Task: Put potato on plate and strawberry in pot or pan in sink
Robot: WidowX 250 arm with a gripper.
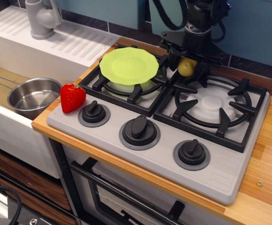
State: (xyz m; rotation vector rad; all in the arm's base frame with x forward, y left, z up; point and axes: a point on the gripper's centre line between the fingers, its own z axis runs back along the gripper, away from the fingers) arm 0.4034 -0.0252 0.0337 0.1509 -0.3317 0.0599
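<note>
Black fingers of the gripper [187,67] are set down either side of the potato [187,67] at the back of the stove [230,164], between the two burner grates; whether they are pressed onto it or just clear cannot be told. The potato is judged light, hard and smooth, so slipping is likely unless it is taken across its middle. The plate [129,65] is seen just beside it on the left grate. The strawberry [72,97] rests at the stove's corner, near the pot [33,97] in the sink [4,129].
</note>
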